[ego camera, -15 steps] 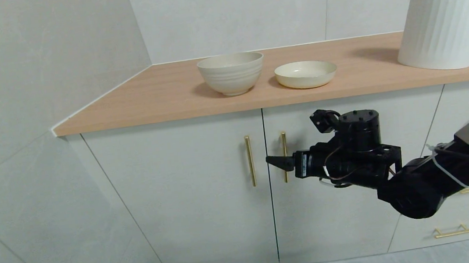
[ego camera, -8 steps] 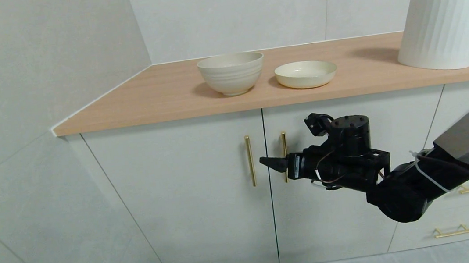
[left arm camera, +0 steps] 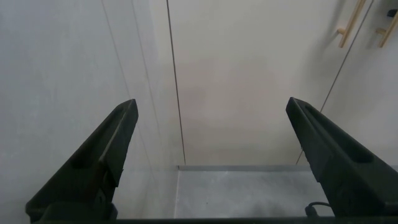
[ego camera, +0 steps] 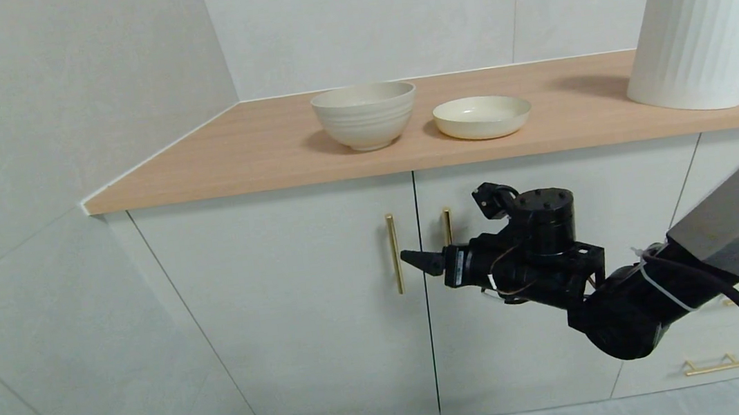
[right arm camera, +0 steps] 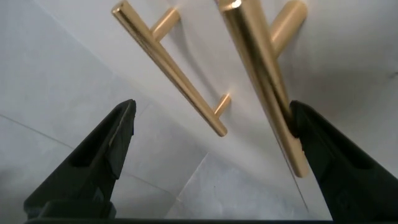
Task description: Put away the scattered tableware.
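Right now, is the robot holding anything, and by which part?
Nothing. The right end effector is open at the cabinet handles, not gripping; the left end effector is open too.

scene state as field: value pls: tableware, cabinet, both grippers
bowl: upright on countertop
dish: on countertop to the bowl's right, not touching it
cabinet doors: both shut
right gripper: open, in front of the two gold door handles, gripping neither
left gripper: open, empty, facing the cabinet front low down
other: white ribbed container at the countertop's right end
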